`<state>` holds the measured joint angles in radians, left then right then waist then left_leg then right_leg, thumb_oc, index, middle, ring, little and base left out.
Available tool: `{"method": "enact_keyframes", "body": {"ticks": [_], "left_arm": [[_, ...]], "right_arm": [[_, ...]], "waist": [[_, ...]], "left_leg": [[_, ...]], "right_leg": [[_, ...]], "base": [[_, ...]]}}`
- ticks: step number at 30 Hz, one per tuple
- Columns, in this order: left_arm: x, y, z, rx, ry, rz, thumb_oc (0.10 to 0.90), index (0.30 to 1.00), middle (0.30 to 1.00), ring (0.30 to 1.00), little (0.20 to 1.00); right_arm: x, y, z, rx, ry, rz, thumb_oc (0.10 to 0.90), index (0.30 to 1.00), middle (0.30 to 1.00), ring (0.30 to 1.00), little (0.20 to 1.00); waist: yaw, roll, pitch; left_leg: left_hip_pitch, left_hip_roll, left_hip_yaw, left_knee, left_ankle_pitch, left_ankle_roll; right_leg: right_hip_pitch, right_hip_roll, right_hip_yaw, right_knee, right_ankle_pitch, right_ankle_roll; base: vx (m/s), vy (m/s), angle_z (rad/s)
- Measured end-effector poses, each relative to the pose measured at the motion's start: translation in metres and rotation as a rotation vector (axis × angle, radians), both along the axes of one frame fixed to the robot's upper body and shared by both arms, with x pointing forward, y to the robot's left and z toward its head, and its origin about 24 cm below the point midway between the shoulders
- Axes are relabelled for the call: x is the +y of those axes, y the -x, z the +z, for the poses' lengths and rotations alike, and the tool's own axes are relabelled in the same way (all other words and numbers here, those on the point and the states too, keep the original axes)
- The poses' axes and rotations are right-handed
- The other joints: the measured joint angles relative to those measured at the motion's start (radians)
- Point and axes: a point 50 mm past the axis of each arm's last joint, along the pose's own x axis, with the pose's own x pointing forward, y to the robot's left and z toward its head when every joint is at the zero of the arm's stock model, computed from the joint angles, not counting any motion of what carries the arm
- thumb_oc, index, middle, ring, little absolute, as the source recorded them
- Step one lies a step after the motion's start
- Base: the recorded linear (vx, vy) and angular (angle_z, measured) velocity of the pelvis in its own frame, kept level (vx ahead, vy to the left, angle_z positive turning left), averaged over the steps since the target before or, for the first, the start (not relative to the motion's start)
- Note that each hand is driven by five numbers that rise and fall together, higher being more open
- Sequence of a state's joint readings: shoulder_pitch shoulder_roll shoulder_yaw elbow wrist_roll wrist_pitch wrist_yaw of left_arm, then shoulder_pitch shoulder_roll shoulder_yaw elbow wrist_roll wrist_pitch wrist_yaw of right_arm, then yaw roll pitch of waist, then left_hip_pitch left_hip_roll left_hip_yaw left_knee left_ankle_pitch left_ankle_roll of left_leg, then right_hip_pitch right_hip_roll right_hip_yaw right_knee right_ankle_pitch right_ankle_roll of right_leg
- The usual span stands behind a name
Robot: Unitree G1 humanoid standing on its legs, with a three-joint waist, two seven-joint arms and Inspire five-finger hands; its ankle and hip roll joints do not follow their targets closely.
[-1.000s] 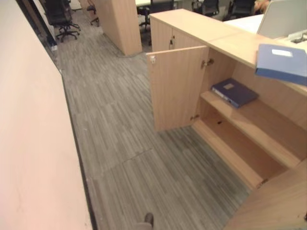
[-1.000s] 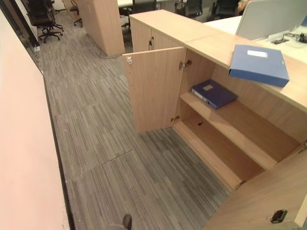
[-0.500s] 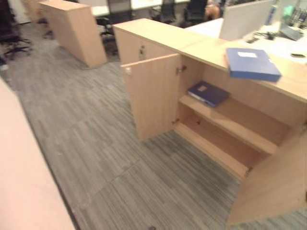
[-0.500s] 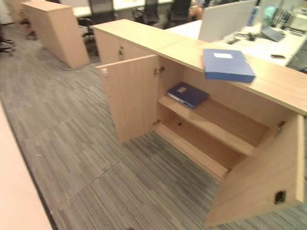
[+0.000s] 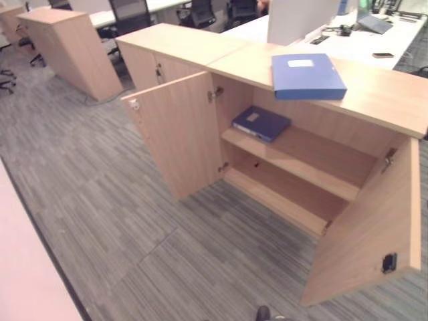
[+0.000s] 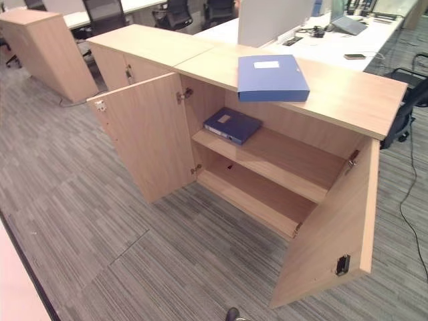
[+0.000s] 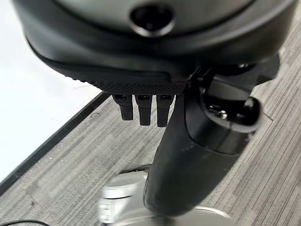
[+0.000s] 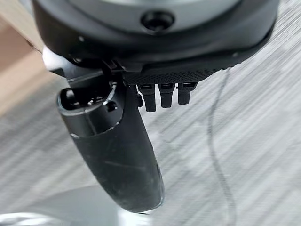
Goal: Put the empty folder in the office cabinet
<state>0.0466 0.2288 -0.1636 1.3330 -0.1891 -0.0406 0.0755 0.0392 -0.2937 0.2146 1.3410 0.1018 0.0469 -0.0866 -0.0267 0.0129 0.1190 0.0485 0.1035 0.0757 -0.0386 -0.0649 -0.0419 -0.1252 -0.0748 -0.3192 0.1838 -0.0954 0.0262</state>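
Blue folder (image 6: 272, 77) lies flat on top of the office cabinet (image 6: 348, 100), far from both hands, left hand (image 7: 141, 110) and right hand (image 8: 160, 96), fingers straight, holding nothing.

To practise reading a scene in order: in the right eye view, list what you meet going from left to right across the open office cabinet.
Left cabinet door → dark blue folder on the upper shelf → blue folder on the cabinet top → right cabinet door.
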Motion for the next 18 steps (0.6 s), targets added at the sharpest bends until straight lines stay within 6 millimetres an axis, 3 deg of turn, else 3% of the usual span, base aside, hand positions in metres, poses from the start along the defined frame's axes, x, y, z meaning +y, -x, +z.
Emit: {"method": "enact_keyframes", "body": {"ticks": [1, 2, 3, 6, 7, 10, 12, 14, 16, 18], "left_arm": [[0.000, -0.002, 0.000, -0.010, -0.001, 0.005, 0.800, 0.900, 0.900, 0.900, 0.900], [0.000, -0.002, 0.000, -0.008, -0.003, 0.004, 0.800, 0.900, 0.900, 0.900, 0.900], [0.005, -0.002, 0.002, -0.010, -0.019, 0.004, 0.800, 0.900, 0.900, 0.900, 0.900], [0.015, -0.010, 0.006, -0.036, -0.045, 0.001, 0.800, 0.900, 0.900, 0.900, 0.900], [0.021, -0.016, 0.008, -0.056, -0.058, 0.013, 0.800, 0.900, 0.900, 0.900, 0.900], [0.017, -0.026, 0.009, -0.096, -0.054, 0.024, 0.800, 0.900, 0.900, 0.900, 0.900], [0.010, -0.032, 0.009, -0.123, -0.036, 0.018, 0.800, 0.900, 0.900, 0.900, 0.900], [0.000, -0.045, 0.009, -0.159, -0.010, 0.004, 0.800, 0.900, 0.900, 0.900, 0.900], [-0.003, -0.051, 0.010, -0.171, -0.002, -0.007, 0.800, 0.900, 0.900, 0.900, 0.900], [-0.008, -0.058, 0.011, -0.190, 0.011, -0.020, 0.800, 0.900, 0.900, 0.900, 0.900]], "right_arm": [[0.000, 0.004, 0.000, 0.015, 0.001, -0.010, 0.800, 0.900, 0.900, 0.900, 0.900], [0.000, 0.005, -0.001, 0.014, -0.002, -0.022, 0.800, 0.900, 0.900, 0.900, 0.900], [0.005, 0.006, -0.002, 0.014, -0.015, -0.026, 0.800, 0.900, 0.900, 0.900, 0.900], [0.013, -0.008, -0.003, -0.027, -0.037, -0.018, 0.800, 0.900, 0.900, 0.900, 0.900], [0.015, -0.015, -0.003, -0.047, -0.040, -0.011, 0.800, 0.900, 0.900, 0.900, 0.900], [0.013, -0.023, -0.001, -0.079, -0.031, -0.017, 0.800, 0.900, 0.900, 0.900, 0.900], [0.011, -0.026, 0.000, -0.087, -0.026, -0.018, 0.800, 0.900, 0.900, 0.900, 0.900], [0.007, -0.026, 0.001, -0.084, -0.016, -0.018, 0.800, 0.900, 0.900, 0.900, 0.900], [0.007, -0.025, 0.001, -0.079, -0.017, -0.021, 0.800, 0.900, 0.900, 0.900, 0.900], [0.004, -0.026, 0.002, -0.085, -0.008, -0.030, 0.800, 0.900, 0.900, 0.900, 0.900]], "waist": [[0.000, -0.003, 0.001], [-0.002, 0.003, -0.003], [0.001, -0.012, -0.006], [0.008, -0.060, -0.011], [0.013, -0.073, -0.011], [0.031, -0.079, -0.003], [0.031, -0.074, 0.002], [0.030, -0.053, 0.005], [0.031, -0.059, 0.012], [0.031, -0.051, 0.033]], "left_leg": [[-0.020, 0.006, 0.002, 0.054, 0.003, 0.003], [-0.019, 0.018, 0.002, 0.075, 0.002, -0.016], [-0.012, 0.022, 0.000, 0.104, 0.013, -0.049], [-0.059, 0.020, -0.012, 0.224, 0.020, -0.064], [-0.081, 0.020, -0.030, 0.281, 0.012, -0.066], [-0.111, 0.025, -0.053, 0.378, 0.007, -0.066], [-0.100, 0.031, -0.055, 0.356, 0.000, -0.065], [-0.080, 0.044, -0.058, 0.261, 0.019, -0.059], [-0.077, 0.054, -0.056, 0.198, 0.023, -0.067], [-0.082, 0.095, -0.082, 0.106, 0.070, -0.072]], "right_leg": [[0.005, 0.003, -0.021, -0.009, 0.007, -0.024], [0.018, 0.018, -0.025, -0.008, 0.006, -0.036], [0.031, 0.022, -0.016, -0.013, -0.003, -0.042], [0.053, 0.039, 0.003, -0.048, 0.005, -0.052], [0.077, 0.032, 0.007, -0.066, 0.034, -0.079], [0.108, 0.035, 0.023, -0.082, 0.039, -0.097], [0.103, 0.034, 0.028, -0.074, 0.029, -0.107], [0.075, 0.035, 0.032, -0.043, 0.024, -0.110], [0.064, 0.031, 0.042, -0.049, 0.014, -0.119], [0.056, 0.032, 0.062, -0.039, 0.007, -0.106]], "base": [[0.21, -0.194, 0.12], [0.20, -0.192, 0.10], [0.16, -0.177, 0.01], [0.10, -0.123, -0.17], [0.10, -0.037, -0.18], [0.13, 0.036, -0.19], [0.06, 0.072, -0.03], [0.06, 0.128, 0.03], [0.09, 0.170, -0.04], [0.10, 0.229, -0.22]]}}
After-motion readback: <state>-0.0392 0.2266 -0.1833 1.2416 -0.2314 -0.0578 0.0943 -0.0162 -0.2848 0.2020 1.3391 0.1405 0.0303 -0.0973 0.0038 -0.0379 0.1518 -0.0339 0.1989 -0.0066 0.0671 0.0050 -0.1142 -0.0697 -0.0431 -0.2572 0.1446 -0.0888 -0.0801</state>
